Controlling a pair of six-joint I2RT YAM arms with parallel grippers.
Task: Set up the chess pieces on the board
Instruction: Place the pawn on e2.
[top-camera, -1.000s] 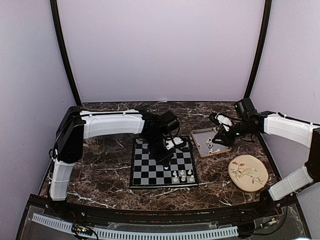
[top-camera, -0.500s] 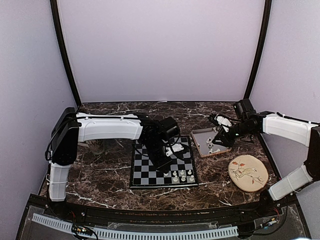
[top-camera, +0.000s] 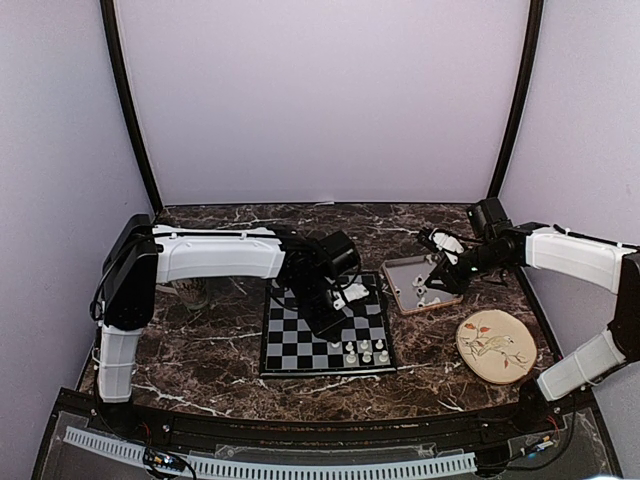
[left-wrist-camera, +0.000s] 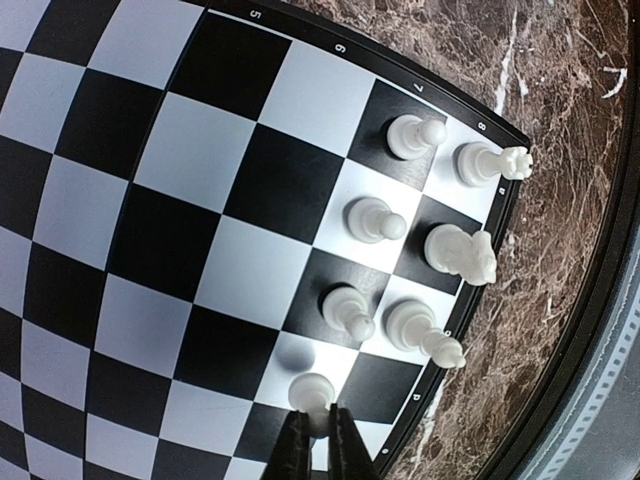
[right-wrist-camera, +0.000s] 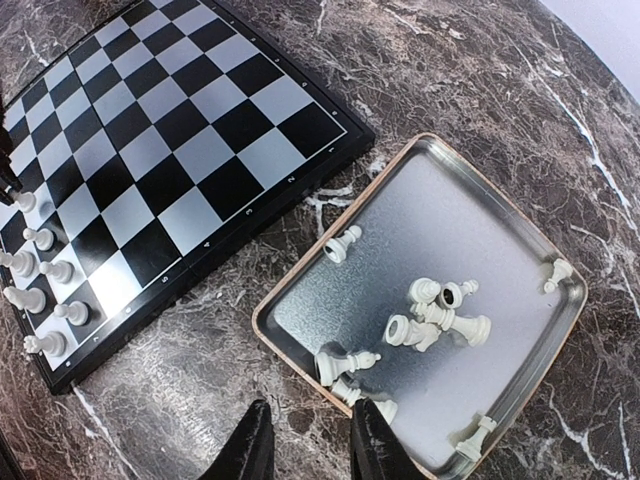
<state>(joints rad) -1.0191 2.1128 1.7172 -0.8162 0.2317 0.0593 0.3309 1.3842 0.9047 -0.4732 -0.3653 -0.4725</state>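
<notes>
Top external view, left to right.

1. Left gripper (top-camera: 337, 312): over the board (top-camera: 290, 345), fingers pressed together on 1 pawn (left-wrist-camera: 312, 392) at their tips, above a square close to the board's near edge.
2. Board: flat on the marble table (top-camera: 200, 360). 6 chess pieces (left-wrist-camera: 372, 218) stand in its near right corner, in 2 rows of 3.
3. Tray (right-wrist-camera: 330, 310): just right of the board, not touching it. It holds loose pieces (right-wrist-camera: 435, 320), most lying on their sides.
4. Right gripper (right-wrist-camera: 310, 445): over the tray's rim, fingers spread, nothing between them.
5. Plate (top-camera: 497, 346): round, with a bird drawing, nearer the arm bases than the tray.
</notes>
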